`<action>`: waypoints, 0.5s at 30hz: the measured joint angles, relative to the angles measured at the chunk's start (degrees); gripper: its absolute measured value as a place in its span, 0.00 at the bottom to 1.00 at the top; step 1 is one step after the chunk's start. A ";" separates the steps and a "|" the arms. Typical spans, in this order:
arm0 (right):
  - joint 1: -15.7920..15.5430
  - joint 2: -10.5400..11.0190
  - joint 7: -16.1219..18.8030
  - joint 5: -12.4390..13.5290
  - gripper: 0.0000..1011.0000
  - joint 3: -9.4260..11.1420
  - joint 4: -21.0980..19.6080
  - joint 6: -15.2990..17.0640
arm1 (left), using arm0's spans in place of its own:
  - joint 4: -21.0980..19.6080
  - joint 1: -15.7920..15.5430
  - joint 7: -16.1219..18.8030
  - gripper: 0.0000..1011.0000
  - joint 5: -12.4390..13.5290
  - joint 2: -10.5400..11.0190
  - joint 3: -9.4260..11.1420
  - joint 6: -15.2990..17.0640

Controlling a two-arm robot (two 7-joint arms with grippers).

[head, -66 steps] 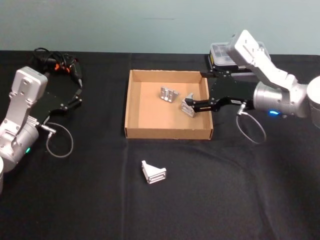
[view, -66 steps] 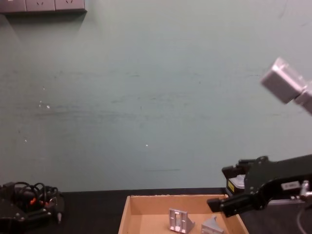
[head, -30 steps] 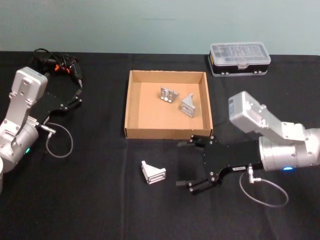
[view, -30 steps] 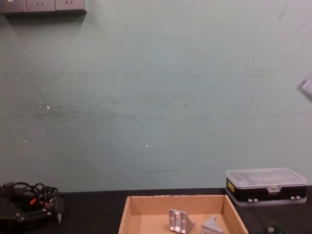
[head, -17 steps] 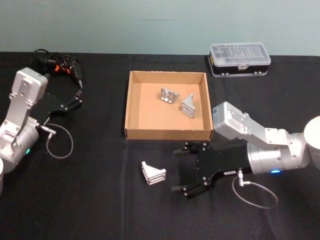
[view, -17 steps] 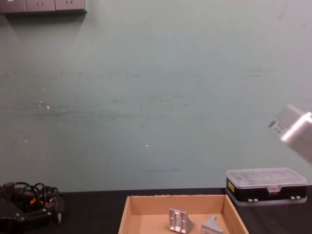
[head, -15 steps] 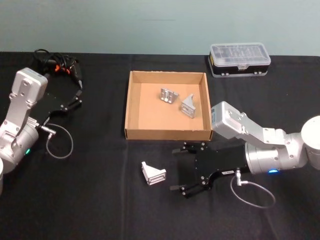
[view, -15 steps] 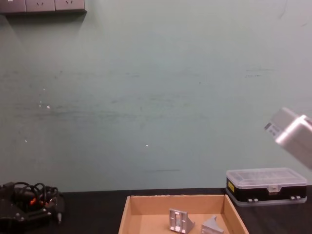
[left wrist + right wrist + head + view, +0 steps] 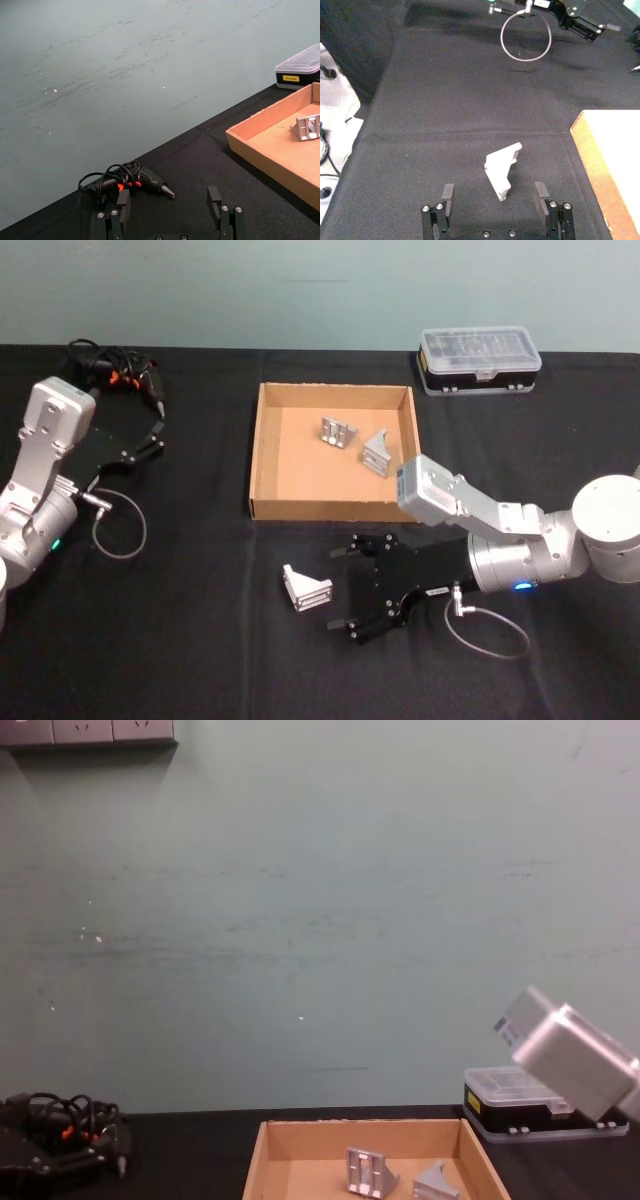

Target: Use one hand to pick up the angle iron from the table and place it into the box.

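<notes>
The right claw (image 9: 338, 588) hangs low over the tabletop (image 9: 180, 650), fingers spread wide, its open mouth facing the angle iron (image 9: 307, 585) just beside it. That piece lies on the black surface near the box (image 9: 258, 455). Two similar brackets (image 9: 338, 429) sit inside the box. The left claw (image 9: 152, 430), also spread, is parked far left.

Shiny metal angle iron (image 9: 307, 586); matt cardboard box (image 9: 257, 452); matt black cloth table (image 9: 190, 640).
</notes>
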 joint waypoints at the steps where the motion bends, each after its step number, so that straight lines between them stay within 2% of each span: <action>1: 0.07 -0.08 0.02 -0.12 0.99 -0.14 0.14 -0.01 | 0.00 0.00 0.00 0.99 0.00 0.00 0.00 0.00; 15: 1.49 -2.43 0.29 -1.44 0.99 -1.94 3.03 -0.48 | 0.00 0.00 0.00 0.99 0.00 0.00 0.00 0.00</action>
